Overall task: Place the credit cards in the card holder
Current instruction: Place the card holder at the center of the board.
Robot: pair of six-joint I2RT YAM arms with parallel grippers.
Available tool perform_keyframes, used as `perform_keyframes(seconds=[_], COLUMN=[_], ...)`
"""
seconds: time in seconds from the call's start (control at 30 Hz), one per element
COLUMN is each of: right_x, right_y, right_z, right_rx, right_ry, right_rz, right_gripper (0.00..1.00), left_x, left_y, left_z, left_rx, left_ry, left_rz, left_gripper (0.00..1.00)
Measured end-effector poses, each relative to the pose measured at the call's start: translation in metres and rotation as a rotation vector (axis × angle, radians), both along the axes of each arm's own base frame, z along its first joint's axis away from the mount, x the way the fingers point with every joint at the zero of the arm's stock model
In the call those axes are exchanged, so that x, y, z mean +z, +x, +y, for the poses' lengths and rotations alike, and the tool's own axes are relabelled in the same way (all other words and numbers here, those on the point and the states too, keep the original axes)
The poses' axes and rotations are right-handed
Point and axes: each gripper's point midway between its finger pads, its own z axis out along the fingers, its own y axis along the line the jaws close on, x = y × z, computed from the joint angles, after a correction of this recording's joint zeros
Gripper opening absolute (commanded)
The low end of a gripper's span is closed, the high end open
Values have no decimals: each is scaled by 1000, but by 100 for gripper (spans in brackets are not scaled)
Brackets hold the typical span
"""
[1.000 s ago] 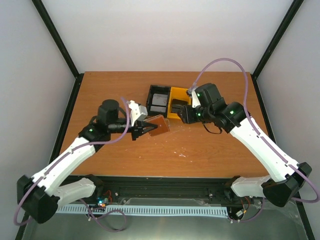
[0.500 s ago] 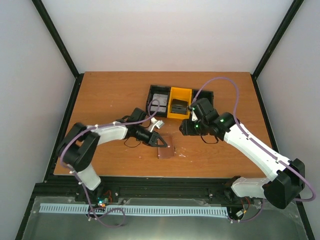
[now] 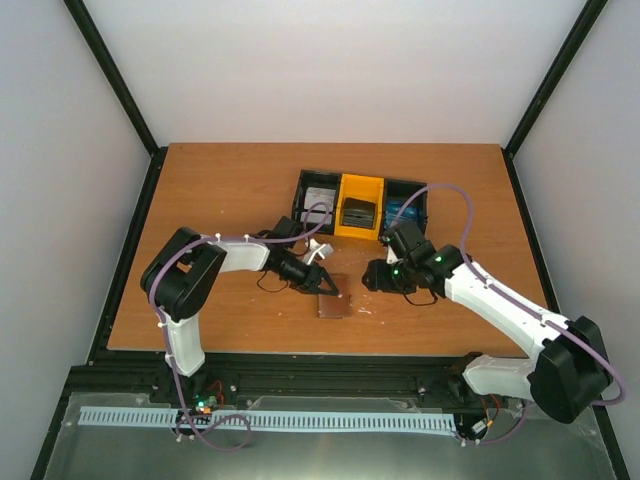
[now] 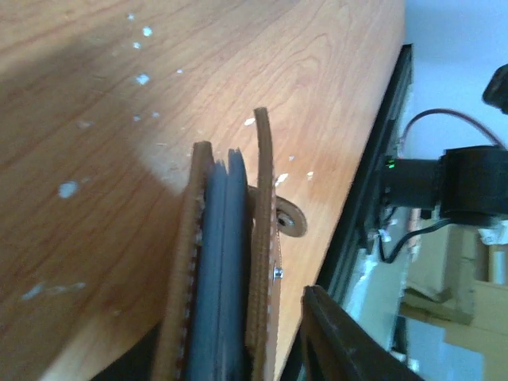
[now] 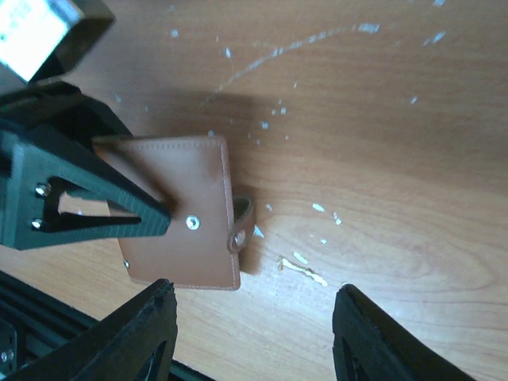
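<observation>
Your card holder (image 3: 333,302) lies closed on the table (image 3: 220,190), close to the near edge and between the 2 arms, its brown outer face up with a small snap strap (image 5: 242,226) sticking out on the side toward the right arm. Look at it edge-on from the left wrist and you see 2 brown flaps with dark blue-grey inner layers (image 4: 218,278) sandwiched between them, the top flap bowed slightly away. Your left gripper (image 3: 325,290) reaches over it from the left. 1 black finger (image 5: 103,198) lies across the top face, and in the left wrist view that finger (image 4: 341,341) stands a little clear of the flap, so the jaws are parted around the holder and not pinching it. Your right gripper (image 3: 370,276) hovers just beside the holder on its right, low over the wood, its 2 fingers spread wide with nothing between them. The credit cards sit well behind all this in the black-and-yellow tray (image 3: 299,200) at mid-table: a whitish-grey card (image 3: 318,196) in the left compartment, a dark one (image 3: 358,213) in the yellow middle compartment, and a blue one (image 3: 407,207) in the right compartment, partly hidden by the right arm's cable.
</observation>
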Motion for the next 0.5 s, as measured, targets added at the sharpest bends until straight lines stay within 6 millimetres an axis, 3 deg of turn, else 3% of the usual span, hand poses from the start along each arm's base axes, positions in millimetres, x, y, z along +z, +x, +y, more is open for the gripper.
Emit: perform_keyframes(seconds=[0.13,0.27,0.5], right_x=[-22,-33,-45], right_y=[-9,-8,-4], right_z=[7,15,25], right_rx=[32,51,84], right_ry=[25,40,48], right_rz=[68,98,120], right_gripper=[54,53,52], left_x=[-11,-18,-18], left_y=[7,12,18], left_z=[8,21,46], left_rx=[40,98,233], left_ry=[67,150,296], left_rz=[-15,-32,-70], left_gripper=[55,64,60])
